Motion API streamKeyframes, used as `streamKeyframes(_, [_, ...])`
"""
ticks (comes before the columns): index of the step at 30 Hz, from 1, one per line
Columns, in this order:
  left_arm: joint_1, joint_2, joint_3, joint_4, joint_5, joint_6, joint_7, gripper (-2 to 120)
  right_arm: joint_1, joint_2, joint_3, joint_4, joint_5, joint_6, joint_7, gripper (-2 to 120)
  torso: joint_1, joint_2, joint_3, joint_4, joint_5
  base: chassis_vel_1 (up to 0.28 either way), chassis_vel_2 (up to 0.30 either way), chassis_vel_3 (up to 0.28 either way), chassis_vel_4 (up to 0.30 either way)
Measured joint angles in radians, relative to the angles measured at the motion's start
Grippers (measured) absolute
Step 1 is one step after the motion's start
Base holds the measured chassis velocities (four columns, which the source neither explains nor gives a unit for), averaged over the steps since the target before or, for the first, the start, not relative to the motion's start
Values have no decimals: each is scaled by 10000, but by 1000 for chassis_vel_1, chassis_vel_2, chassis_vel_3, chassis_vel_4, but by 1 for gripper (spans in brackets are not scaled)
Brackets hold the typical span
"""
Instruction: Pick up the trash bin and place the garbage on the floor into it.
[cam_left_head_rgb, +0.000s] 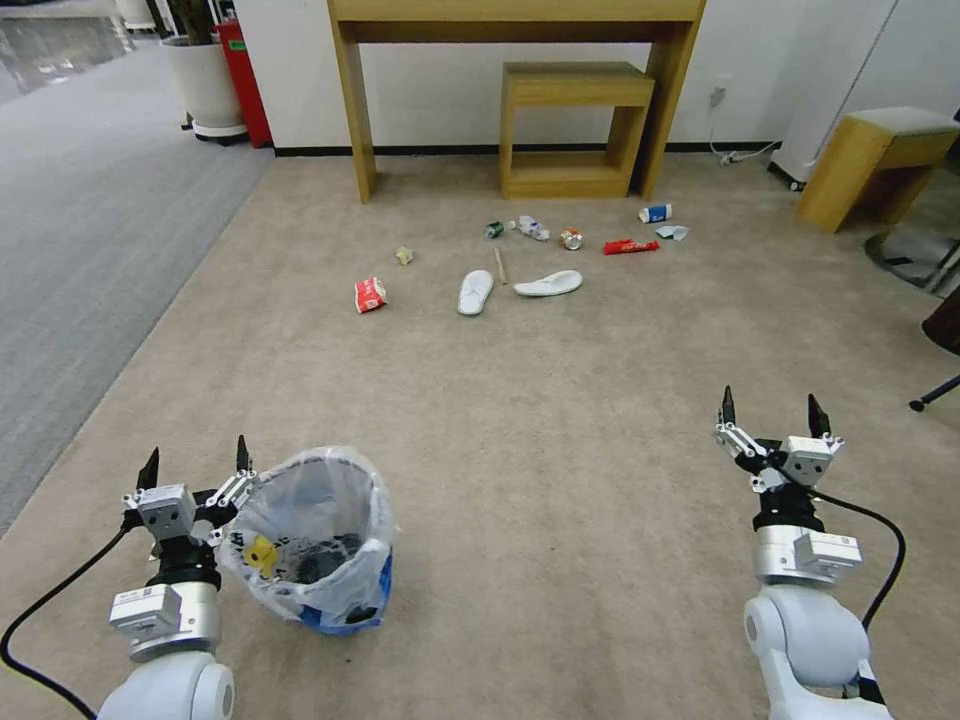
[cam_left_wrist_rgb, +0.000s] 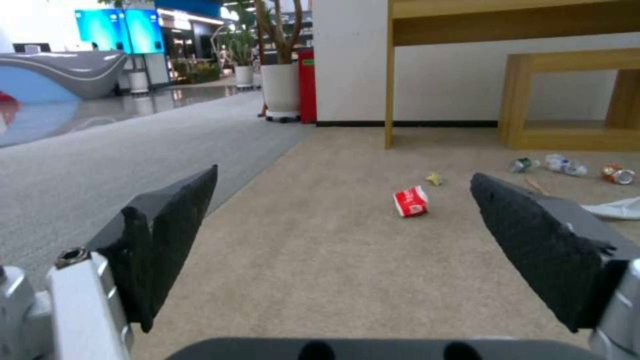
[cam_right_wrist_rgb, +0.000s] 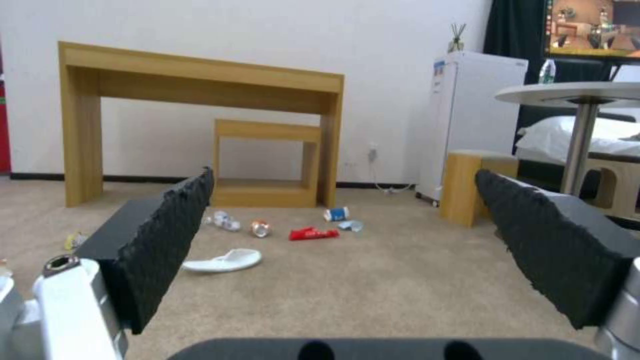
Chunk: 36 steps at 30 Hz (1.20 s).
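Observation:
The trash bin (cam_left_head_rgb: 318, 540), lined with a crinkly clear bag with blue low down, stands on the beige floor (cam_left_head_rgb: 560, 400) at the near left. My left gripper (cam_left_head_rgb: 196, 462) is open just beside its left rim, holding nothing. My right gripper (cam_left_head_rgb: 774, 410) is open over bare carpet at the near right. The garbage lies farther ahead: a red-white carton (cam_left_head_rgb: 369, 294) (cam_left_wrist_rgb: 411, 201), two white slippers (cam_left_head_rgb: 475, 291) (cam_left_head_rgb: 548, 284), a wooden stick (cam_left_head_rgb: 500, 265), a crushed can (cam_left_head_rgb: 571, 238) (cam_right_wrist_rgb: 260, 228), a clear bottle (cam_left_head_rgb: 530, 228), a red wrapper (cam_left_head_rgb: 630, 246) (cam_right_wrist_rgb: 313, 233) and a blue-white cup (cam_left_head_rgb: 655, 213) (cam_right_wrist_rgb: 336, 214).
A wooden desk (cam_left_head_rgb: 520, 30) with a low wooden shelf (cam_left_head_rgb: 570, 130) under it stands against the far wall behind the litter. A wooden stool (cam_left_head_rgb: 875, 160) is at the right, grey carpet (cam_left_head_rgb: 90, 250) at the left, a planter (cam_left_head_rgb: 205, 85) at the far left.

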Motion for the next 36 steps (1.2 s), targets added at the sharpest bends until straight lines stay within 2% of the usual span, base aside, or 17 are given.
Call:
streamKeyframes(11, [53,-20,12,-45,-7,97,1,100,-12,-20,-33,-40,235,153,-87,99,0,0,0,0,0,86,67,-93,-92])
streamKeyframes(22, [16,55,154,-113,-395,446,-7,100,-29,-113,-91,11,802,183,-212,99,0,0,0,0,1,0,0,0,0])
streamKeyframes(36, [-2,257,179,83,-334,381,126,100,-92,-77,-96,104,662,125,-111,100,0,0,0,0,1,0,0,0,0])
